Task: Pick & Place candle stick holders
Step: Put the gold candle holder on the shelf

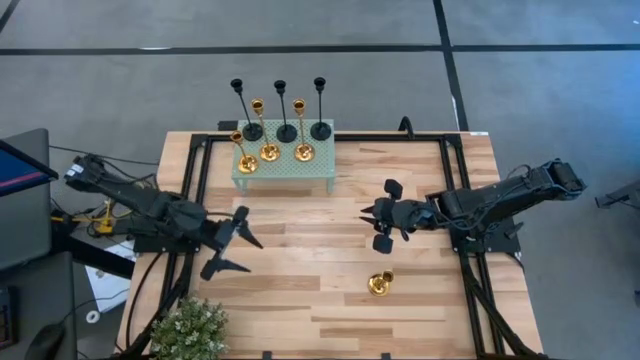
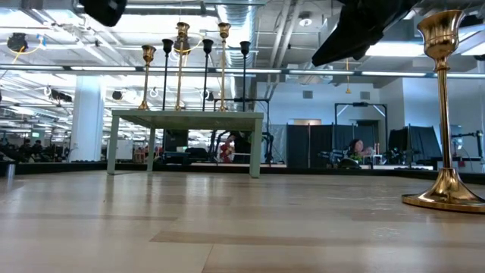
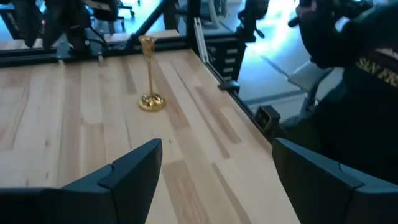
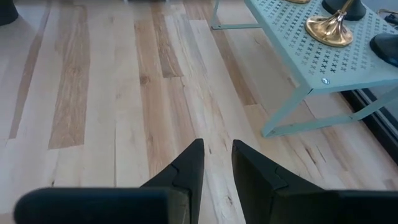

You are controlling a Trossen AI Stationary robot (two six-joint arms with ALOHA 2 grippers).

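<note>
High view, I count three black holders [image 1: 280,108] and three gold holders [image 1: 270,128] on the green stand [image 1: 284,168], one gold holder [image 1: 379,284] on the table [image 1: 320,250]; left gripper [image 1: 238,248] spread wide and empty, right gripper [image 1: 383,217] nearly closed, empty.

A pale green perforated metal stand [image 1: 285,172] sits at the far edge of the wooden table [image 1: 320,300]. A small leafy plant [image 1: 188,330] occupies the near left corner. A monitor [image 1: 20,170] stands beside the table's left.
</note>
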